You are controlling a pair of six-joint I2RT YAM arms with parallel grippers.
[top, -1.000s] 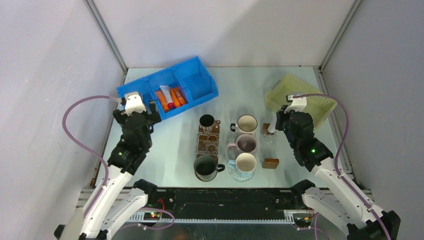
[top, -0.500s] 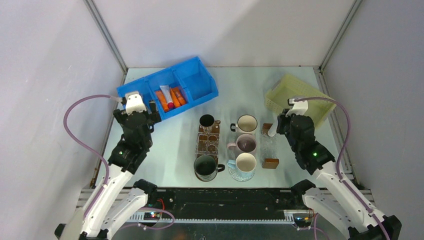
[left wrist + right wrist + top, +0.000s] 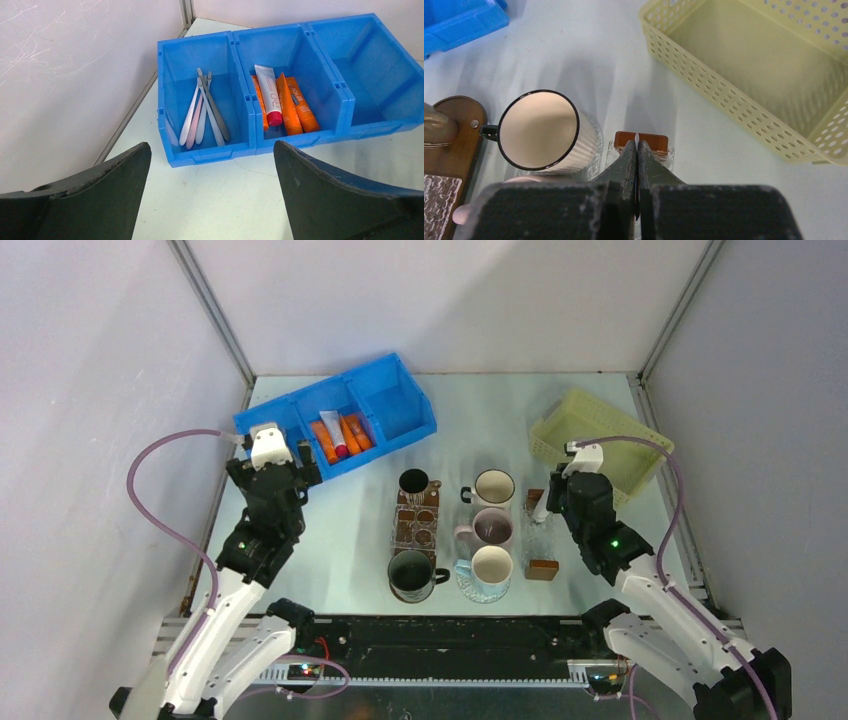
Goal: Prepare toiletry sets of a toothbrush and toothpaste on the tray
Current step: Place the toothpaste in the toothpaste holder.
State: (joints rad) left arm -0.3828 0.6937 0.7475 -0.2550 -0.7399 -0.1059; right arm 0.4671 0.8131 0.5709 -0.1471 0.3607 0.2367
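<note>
left gripper [image 3: 211, 160]: jaws spread wide, hanging just short of blue bin [image 3: 350, 95] front edge, table's 10 o'clock corner, side wall close. toothbrushes [image 3: 202, 112] piled in bin's left compartment, toothpaste [image 3: 280, 100] tubes in middle one. right gripper [image 3: 637, 142]: jaws pressed together, tips over clear tray with brown wooden ends, white mug [image 3: 541, 130] tight at its 9 o'clock. yellow tray [image 3: 704, 75] at 2 o'clock, strip of bare table [image 3: 624, 65] between.

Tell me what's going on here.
A white tube is held. The left gripper hangs open in front of the blue bin, facing the toothbrushes and toothpaste tubes in it. The right gripper is shut on the tube above a clear tray with brown wooden ends by the mugs. No set is in the yellow tray yet.
</note>
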